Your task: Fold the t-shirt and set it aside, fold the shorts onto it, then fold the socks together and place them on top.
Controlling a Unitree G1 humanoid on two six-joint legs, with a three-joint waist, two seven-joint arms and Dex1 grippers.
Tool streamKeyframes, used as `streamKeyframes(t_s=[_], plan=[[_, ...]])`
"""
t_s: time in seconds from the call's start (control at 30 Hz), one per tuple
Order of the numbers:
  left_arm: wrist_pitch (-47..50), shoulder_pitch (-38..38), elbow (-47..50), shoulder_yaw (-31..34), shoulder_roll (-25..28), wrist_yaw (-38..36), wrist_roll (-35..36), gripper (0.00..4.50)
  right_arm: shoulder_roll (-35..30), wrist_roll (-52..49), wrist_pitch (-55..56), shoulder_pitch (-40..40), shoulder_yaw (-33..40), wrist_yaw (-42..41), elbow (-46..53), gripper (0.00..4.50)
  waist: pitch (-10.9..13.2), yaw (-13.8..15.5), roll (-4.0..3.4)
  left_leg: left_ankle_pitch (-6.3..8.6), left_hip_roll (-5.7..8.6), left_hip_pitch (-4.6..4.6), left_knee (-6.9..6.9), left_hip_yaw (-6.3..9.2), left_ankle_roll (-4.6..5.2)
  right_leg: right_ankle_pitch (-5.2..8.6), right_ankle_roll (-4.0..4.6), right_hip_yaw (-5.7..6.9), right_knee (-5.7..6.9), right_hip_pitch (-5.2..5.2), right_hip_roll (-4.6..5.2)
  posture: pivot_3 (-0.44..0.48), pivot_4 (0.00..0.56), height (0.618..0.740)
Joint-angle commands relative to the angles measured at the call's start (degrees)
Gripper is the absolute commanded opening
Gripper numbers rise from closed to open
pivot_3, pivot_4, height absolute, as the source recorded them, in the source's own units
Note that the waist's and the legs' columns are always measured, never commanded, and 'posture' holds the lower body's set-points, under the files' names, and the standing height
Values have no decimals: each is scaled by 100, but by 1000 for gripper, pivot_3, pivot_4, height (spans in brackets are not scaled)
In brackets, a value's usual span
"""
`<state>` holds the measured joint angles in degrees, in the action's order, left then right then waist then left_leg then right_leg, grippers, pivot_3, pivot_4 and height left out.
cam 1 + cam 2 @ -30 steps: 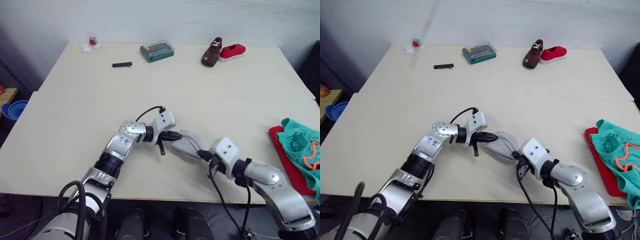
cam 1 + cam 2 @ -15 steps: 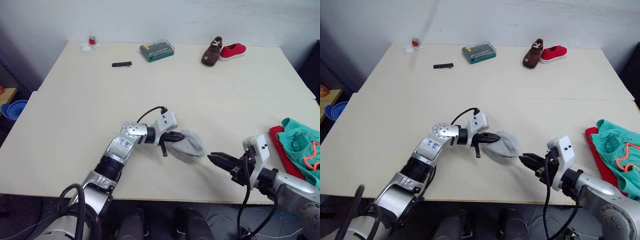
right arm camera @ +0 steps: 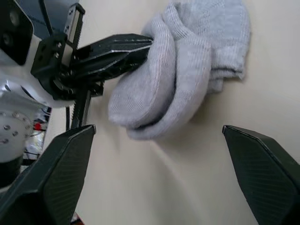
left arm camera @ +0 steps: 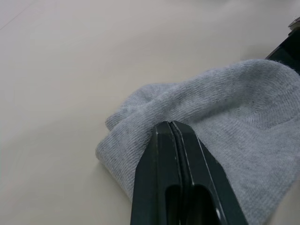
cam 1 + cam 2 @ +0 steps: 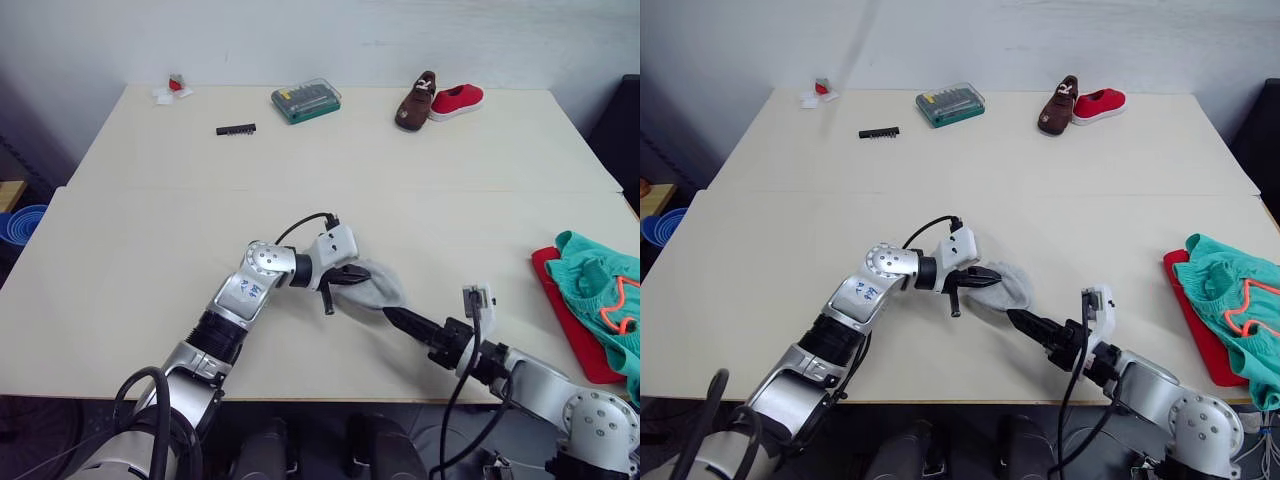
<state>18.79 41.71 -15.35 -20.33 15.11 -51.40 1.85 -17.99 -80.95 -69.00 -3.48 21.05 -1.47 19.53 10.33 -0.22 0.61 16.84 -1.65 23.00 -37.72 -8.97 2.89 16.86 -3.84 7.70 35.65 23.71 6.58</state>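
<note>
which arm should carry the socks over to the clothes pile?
Probably right, though the left hand is shut on the socks. The right hand is open beside them, holding nothing, and it sits nearer the shorts and t-shirt.

The socks are light grey ribbed knit, bunched into a soft rounded bundle near the front middle of the tabletop, with one edge pinched in the closed left gripper. The shorts are teal with an orange drawstring, lying crumpled on top of the red t-shirt, which lies flat at the tabletop's right edge.
</note>
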Motion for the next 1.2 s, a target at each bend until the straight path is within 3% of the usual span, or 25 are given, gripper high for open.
streamKeyframes(t_s=[0.03, 0.37, 0.47, 0.67, 0.83, 0.87, 1.1, 1.2], plan=[[-227, -32, -81, -63, -7, -15, -108, 0, 102, 78, 112, -335, -326, 183, -555, 4479, 0, -19, 0, -1, -1, -2, -1, -3, 1, 0, 0, -2, 3, 0, 0, 0, 150, 740], [-270, -111, -65, 51, 80, 128, -152, 0, 244, 853, 241, -1431, -954, 63, -1822, 4479, -10, -128, 1, -2, -4, -24, -2, -2, 9, -1, 1, -6, 22, -11, 0, 0, 150, 740], [-286, -149, -73, 84, 126, 183, -176, 0, 270, 990, 313, -1478, -904, -7, -1976, 3863, -11, -144, 0, -2, -4, -36, 2, -2, 8, -1, 1, -7, 23, -21, 0, 0, 150, 740], [-341, -223, -137, 162, 171, 263, -204, 0, 320, 1106, 381, -1475, -844, -125, -1993, 1691, -12, -145, 0, -3, -4, -39, 5, -2, 5, -1, 1, -10, 24, -22, 0, 0, 150, 740], [-281, -247, -134, 263, 136, 320, -131, 0, 349, 1242, 506, -1494, -812, -221, -1998, 219, -37, -134, 40, 1, -5, -56, 9, -2, 10, -1, 1, -11, 19, -38, 2, 0, 150, 740], [-261, -245, -130, 295, 124, 333, -109, 0, 352, 1258, 521, -1497, -799, -230, -1992, 58, -40, -134, 44, 2, -4, -57, 9, -2, 12, -1, 2, -12, 18, -38, 5, 0, 150, 740], [245, -183, 139, 888, 92, 230, 523, 0, 231, 1146, 490, -1438, -594, -211, -1788, 44, -39, -130, 42, 2, -4, -54, 17, -2, 5, -2, 3, -13, 15, -32, 8, 0, 150, 740], [395, -199, 382, 1210, 239, -111, 983, 592, 75, 976, 368, -1319, -474, -207, -1490, 44, -37, -114, 40, -11, 0, -51, 28, -2, -15, -2, 3, -11, 4, -31, 8, 0, 150, 740]])
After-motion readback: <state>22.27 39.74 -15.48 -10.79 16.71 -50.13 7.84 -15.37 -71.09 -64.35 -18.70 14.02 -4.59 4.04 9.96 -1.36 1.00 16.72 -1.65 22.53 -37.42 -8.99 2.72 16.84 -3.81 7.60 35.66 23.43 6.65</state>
